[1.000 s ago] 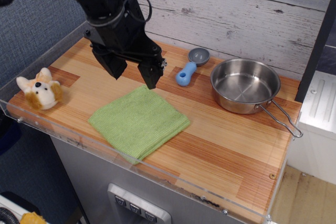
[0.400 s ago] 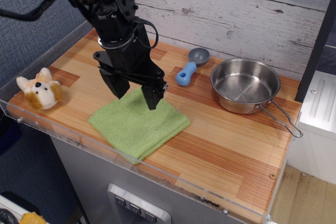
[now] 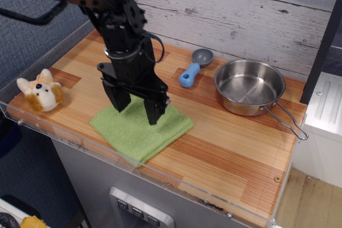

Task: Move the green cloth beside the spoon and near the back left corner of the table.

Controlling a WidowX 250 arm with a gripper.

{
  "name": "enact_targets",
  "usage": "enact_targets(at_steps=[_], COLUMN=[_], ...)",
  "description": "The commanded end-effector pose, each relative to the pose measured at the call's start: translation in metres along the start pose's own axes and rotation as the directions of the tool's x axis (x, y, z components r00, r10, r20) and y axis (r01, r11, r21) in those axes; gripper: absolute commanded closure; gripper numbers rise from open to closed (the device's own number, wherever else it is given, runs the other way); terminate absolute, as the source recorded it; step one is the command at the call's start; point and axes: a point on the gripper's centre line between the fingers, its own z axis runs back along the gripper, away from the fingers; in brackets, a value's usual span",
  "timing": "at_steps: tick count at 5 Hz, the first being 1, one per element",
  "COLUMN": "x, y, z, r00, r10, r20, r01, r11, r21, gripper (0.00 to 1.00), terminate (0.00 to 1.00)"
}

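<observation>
Claw [image 3: 137, 111] spread, our black fingers straddle the middle of the light green folded ribbed cloth [image 3: 140, 130], poised to pinch a fold. That cloth lies near the striped wooden table's [image 3: 224, 156] front rim, well forward of the blue-handled grey-bowled toy spoon [image 3: 193, 67].

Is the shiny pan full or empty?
Empty. The pan shows only its bare, shiny steel bottom, with nothing lying inside it. It sits upright on the table, right of the spoon.
</observation>
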Motion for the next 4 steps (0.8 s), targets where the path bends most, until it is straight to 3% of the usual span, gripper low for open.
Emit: enact_targets(at_steps=[1,4], x=[0.014,0.019], y=[-0.008,0.005], z=[-0.006,-0.014], r00=[0.999,0.999], r10=[-0.027,0.007], r20=[-0.03,-0.031], r01=[0.027,-0.005], r11=[1.0,0.998], r21=[0.005,0.06], gripper=[0.0,0.0], terminate=[0.0,0.0])
